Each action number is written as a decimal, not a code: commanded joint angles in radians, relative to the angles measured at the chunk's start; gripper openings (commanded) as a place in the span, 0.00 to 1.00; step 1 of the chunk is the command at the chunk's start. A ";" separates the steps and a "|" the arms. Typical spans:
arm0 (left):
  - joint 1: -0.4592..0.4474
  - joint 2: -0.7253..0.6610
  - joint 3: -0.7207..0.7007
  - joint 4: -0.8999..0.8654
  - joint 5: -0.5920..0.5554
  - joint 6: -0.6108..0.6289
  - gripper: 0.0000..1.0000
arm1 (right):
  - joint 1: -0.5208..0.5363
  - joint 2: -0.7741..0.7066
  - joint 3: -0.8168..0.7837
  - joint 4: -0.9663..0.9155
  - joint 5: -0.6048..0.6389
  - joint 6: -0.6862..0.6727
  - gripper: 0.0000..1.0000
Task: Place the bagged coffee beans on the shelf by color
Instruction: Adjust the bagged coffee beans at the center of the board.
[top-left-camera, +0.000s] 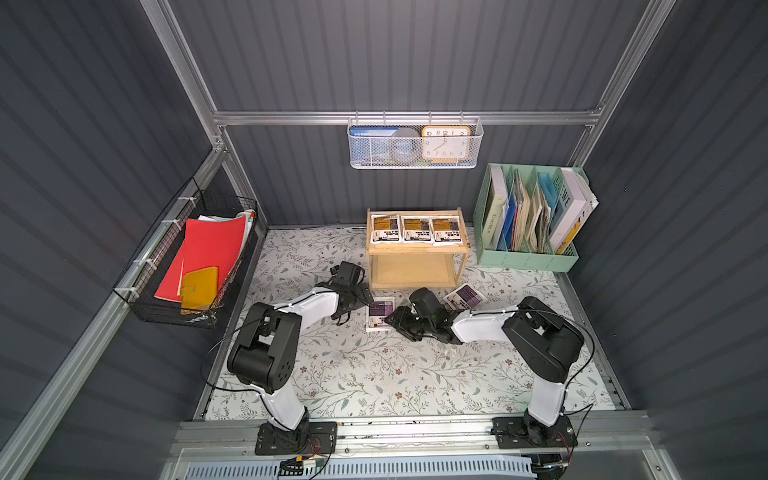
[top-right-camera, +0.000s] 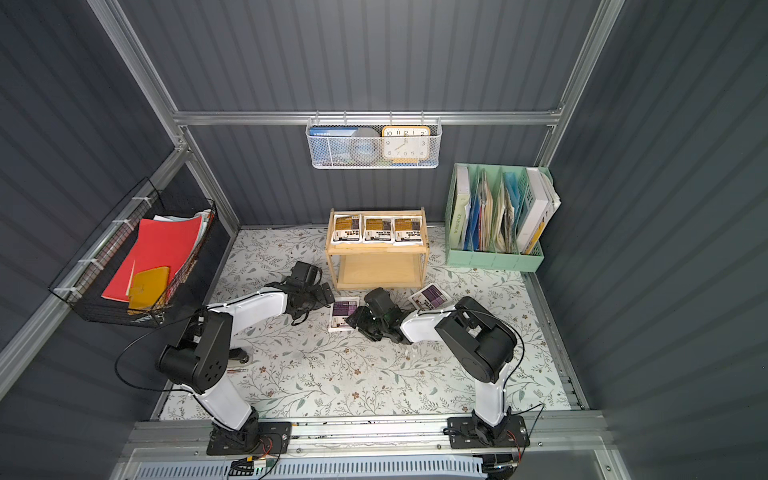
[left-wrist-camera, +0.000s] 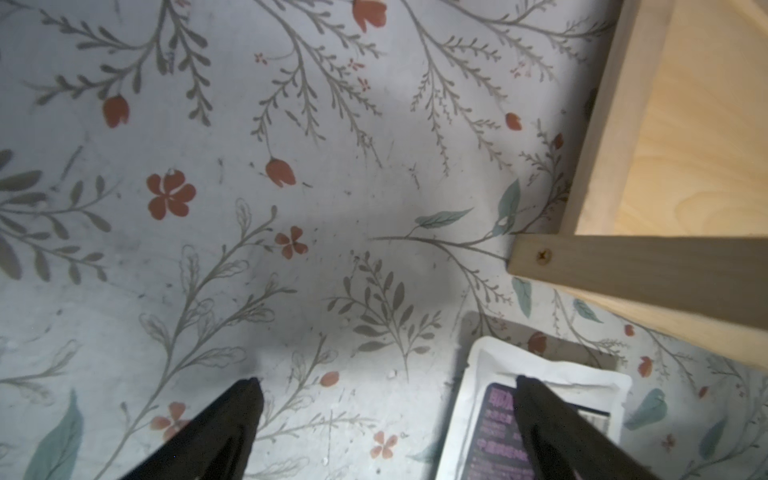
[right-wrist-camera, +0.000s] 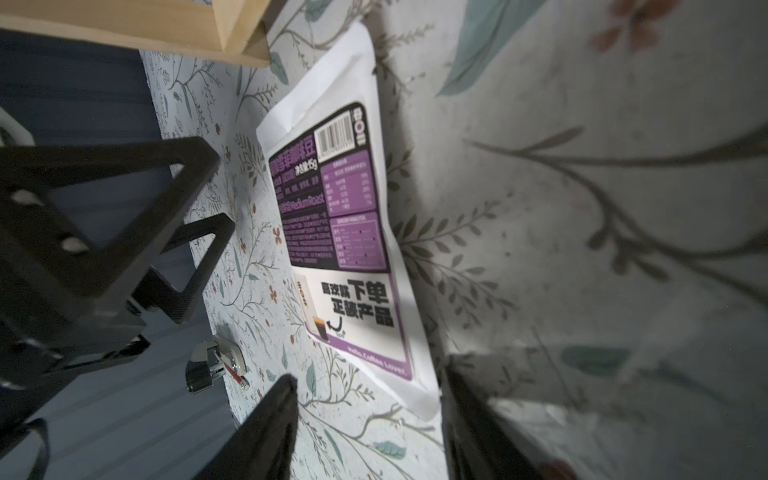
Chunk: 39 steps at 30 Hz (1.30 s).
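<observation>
Purple pouch (top-left-camera: 380, 313) flat on tabletop off shelf (top-left-camera: 415, 249) front-left corner, 2nd pouch (top-left-camera: 465, 296) off front-right; prob light, floppy, slick, so pinch sealed edge; R gripper (right-wrist-camera: 369, 374) spread, empty, at purple pouch's corner; L gripper (left-wrist-camera: 386, 380) spread, empty too.

Pale matt wood shelf (top-left-camera: 417, 248); smooth white purple-label pouch (right-wrist-camera: 345, 232).

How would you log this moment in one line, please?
shelf: three yellow pouches | table: two purple pouches | left gripper: open | right gripper: open at one purple pouch
</observation>
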 joint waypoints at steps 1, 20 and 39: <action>-0.009 0.037 0.026 -0.077 -0.037 0.005 1.00 | 0.002 0.037 -0.033 0.012 0.021 0.047 0.57; -0.074 0.060 0.042 -0.121 -0.057 -0.007 1.00 | -0.002 0.132 -0.140 0.299 0.005 0.229 0.41; -0.113 -0.038 0.024 -0.138 -0.051 -0.045 1.00 | -0.019 0.087 -0.247 0.344 -0.054 0.211 0.00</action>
